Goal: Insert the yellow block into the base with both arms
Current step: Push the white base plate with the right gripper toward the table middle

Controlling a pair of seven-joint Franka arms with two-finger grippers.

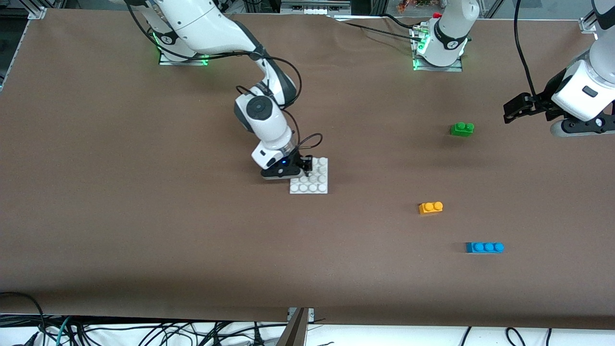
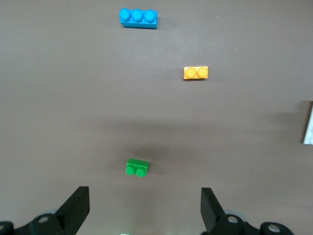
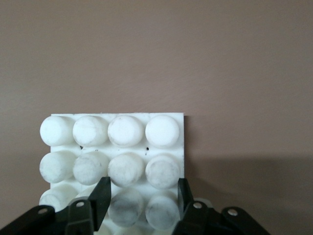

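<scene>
base edge-cropped, right pincer overlapping it
</scene>
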